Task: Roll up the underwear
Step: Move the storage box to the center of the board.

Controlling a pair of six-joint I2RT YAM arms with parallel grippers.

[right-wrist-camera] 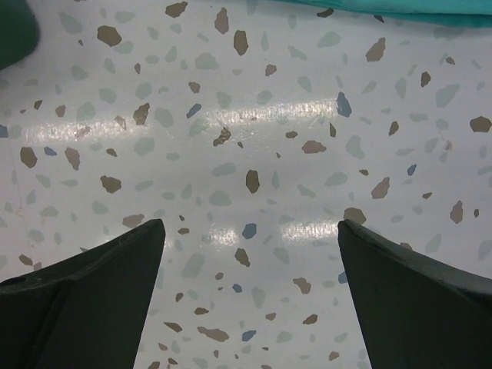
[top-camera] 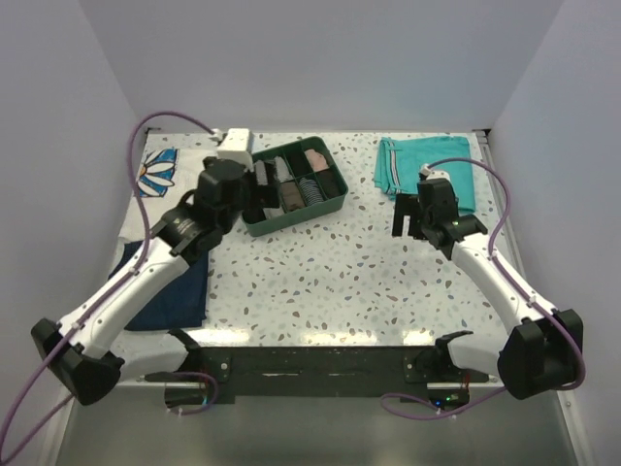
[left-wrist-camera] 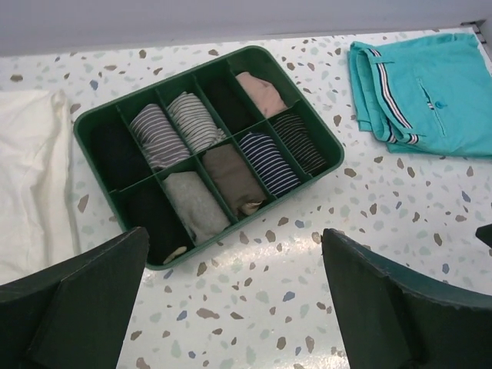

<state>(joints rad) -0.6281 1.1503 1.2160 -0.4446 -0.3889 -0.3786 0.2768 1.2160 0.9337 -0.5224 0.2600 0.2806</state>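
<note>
Left wrist view shows left claw (left-wrist-camera: 234,238) spread wide, holding nothing; right claw (right-wrist-camera: 250,227) likewise, above the table (right-wrist-camera: 254,115).

A table (top-camera: 330,277) with a glossy white top, speckled with brown, grey and blue chips, is enclosed on three sides by plain pale walls: a back wall (top-camera: 320,58), a left wall (top-camera: 53,146) and a right wall (top-camera: 572,126). Light is reflected on the tabletop as bright streaks (right-wrist-camera: 261,115). A black plate (top-camera: 320,367) is fixed along the near edge, and a grey surface (top-camera: 310,437) is seen below it.
</note>
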